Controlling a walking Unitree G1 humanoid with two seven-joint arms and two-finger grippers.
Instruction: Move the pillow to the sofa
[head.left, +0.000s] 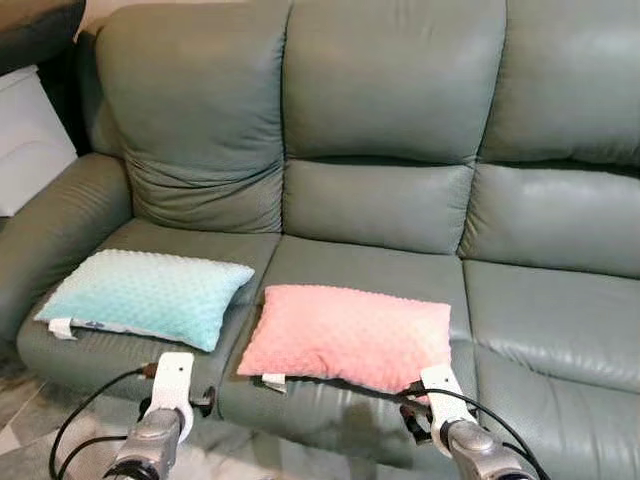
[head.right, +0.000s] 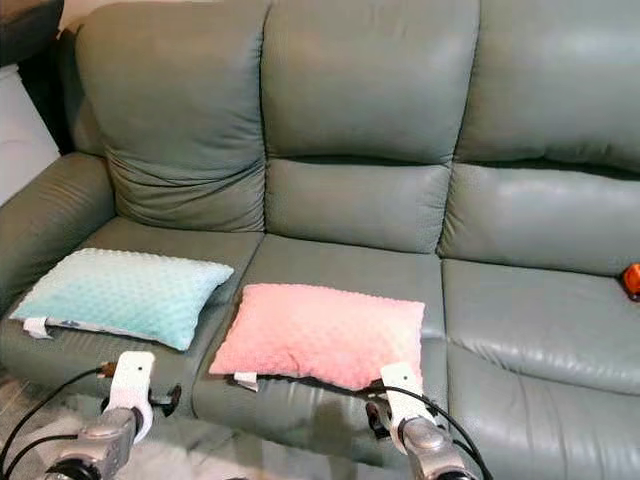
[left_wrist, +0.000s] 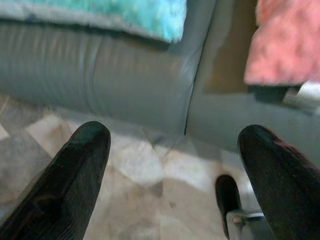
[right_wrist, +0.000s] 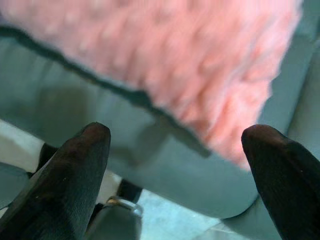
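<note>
On the grey-green sofa (head.left: 400, 200), the pink pillow (head.left: 345, 335) lies on the middle seat, a white tag (head.left: 272, 380) at its front corner, writing unreadable. Beside it lies a teal pillow (head.left: 145, 295). In front of the sofa's seats, the left gripper (left_wrist: 172, 175) and right gripper (right_wrist: 175, 175) hang with fingers apart, empty.

1. Lighting: soft, even indoor light; pale sheen on the sofa (head.left: 400, 110) leather.
2. Shadows: faint, under the pink pillow (head.left: 345, 335).
3. Head views: sharp.
4. Wrist views: blurred, near fingers (left_wrist: 60, 190) out of focus.
</note>
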